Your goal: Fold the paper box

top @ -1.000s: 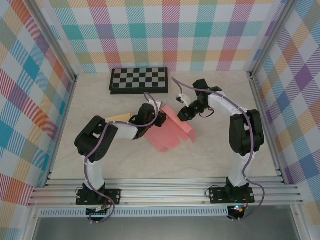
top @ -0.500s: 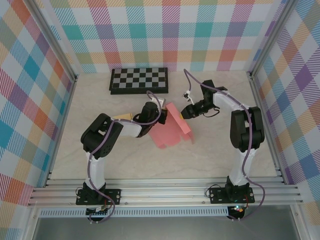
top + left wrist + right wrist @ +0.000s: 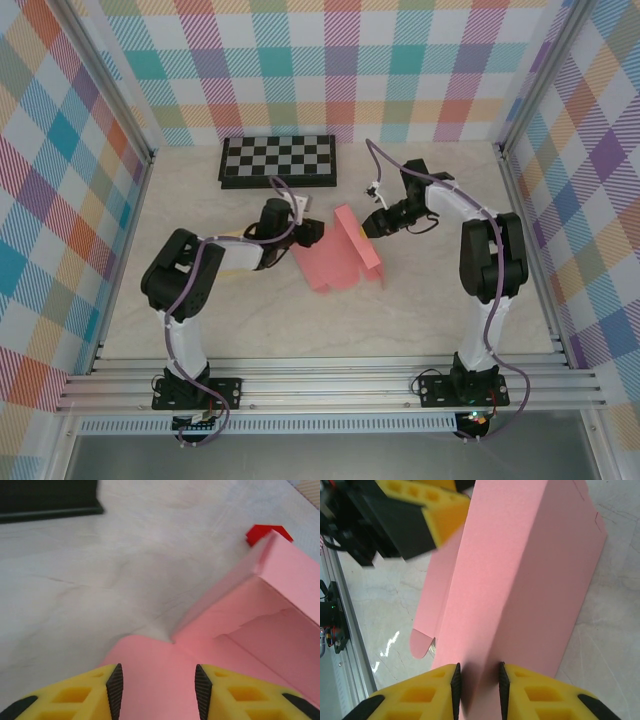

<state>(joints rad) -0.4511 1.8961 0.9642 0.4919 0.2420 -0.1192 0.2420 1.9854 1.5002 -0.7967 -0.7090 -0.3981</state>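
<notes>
The pink paper box [image 3: 337, 262] lies partly folded in the middle of the table, one wall standing up along its right side. My right gripper [image 3: 371, 227] is part open at that raised wall; in the right wrist view the pink fold [image 3: 520, 570] runs behind the gap between the two pads [image 3: 455, 687]. My left gripper [image 3: 308, 233] hovers at the box's upper left corner, open. In the left wrist view a flat pink flap [image 3: 155, 675] lies beneath the spread fingers [image 3: 115, 690], which do not touch it. The left gripper's yellow finger [image 3: 427, 515] also shows in the right wrist view.
A black and white chessboard [image 3: 278, 160] lies at the back of the table, its dark edge [image 3: 47, 500] visible in the left wrist view. Metal frame rails [image 3: 330, 385] run along the near edge, and plaid walls close in the sides. Something small and red [image 3: 265, 531] shows beyond the box's far corner.
The left gripper opened, let go of the box's flap and drew back to the left. The right gripper shifted right with the wall a second ago, then held still.
</notes>
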